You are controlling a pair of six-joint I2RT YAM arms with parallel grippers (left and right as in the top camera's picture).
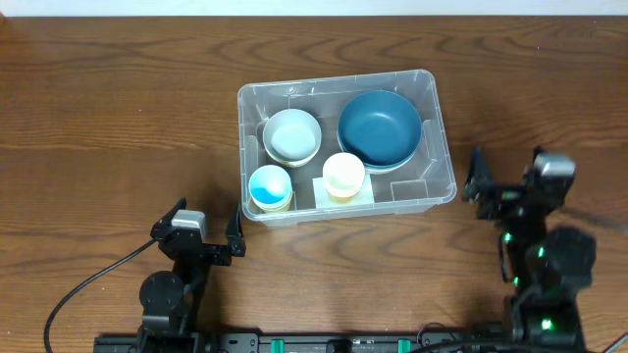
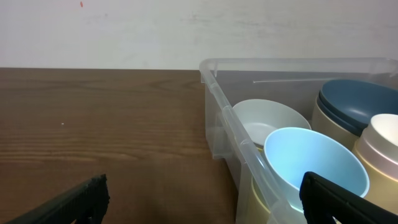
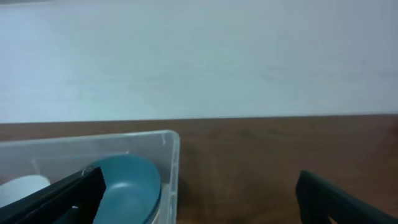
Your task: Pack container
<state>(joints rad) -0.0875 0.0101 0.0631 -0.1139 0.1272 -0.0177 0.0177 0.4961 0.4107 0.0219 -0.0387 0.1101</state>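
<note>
Your jaws stood wide apart, empty, on left gripper and right gripper, near the container holding bowls and cups on the counter.

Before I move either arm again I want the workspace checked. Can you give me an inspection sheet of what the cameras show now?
Surface: wooden table, no spills seen.
Job's things: clear container mid-table, holding a dark blue bowl, a pale bowl, a blue-lined cup and a cream cup, all upright.
Clutter: nothing seen.
Grippers: left gripper open and holding nothing, off the container's near left corner; right gripper open and holding nothing, beside its right wall.
Cables: black cable looping from the left arm's base.
Surroundings: pale wall behind the table.
</note>
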